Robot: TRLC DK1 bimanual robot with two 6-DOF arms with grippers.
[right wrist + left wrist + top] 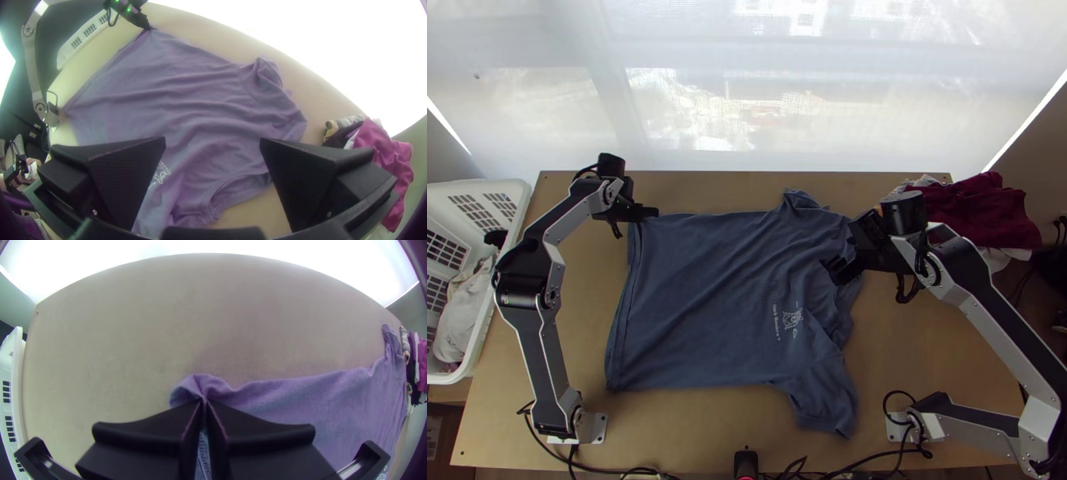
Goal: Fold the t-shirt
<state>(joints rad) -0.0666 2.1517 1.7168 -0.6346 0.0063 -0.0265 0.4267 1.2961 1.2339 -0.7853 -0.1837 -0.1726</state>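
With the t-shirt (699, 296) taken as a clock seen from above, the left claw (203, 403) is at ten o'clock, closed, with the far hem corner (200, 383) pinched between its tips. Only a little cloth seems to be caught there, so the corner could be lost if it were pulled hard. At three o'clock, the right claw (213, 140) is held wide open over the shoulder area, with nothing gripped. Near it lies the collar (211, 195), rumpled; if the claw were closed too high, air would be taken, and if too deep, both layers might be bunched.

The body is spread on the table (915, 344), with creases across the chest that could be folded in unless drawn out. The far sleeve (799, 200), crumpled at one o'clock, might be trapped crookedly; the near sleeve (823, 404), outstretched at five, could be left sticking out. At two o'clock, the clothes pile (979, 210) could be snagged by a wide swing of the right arm.
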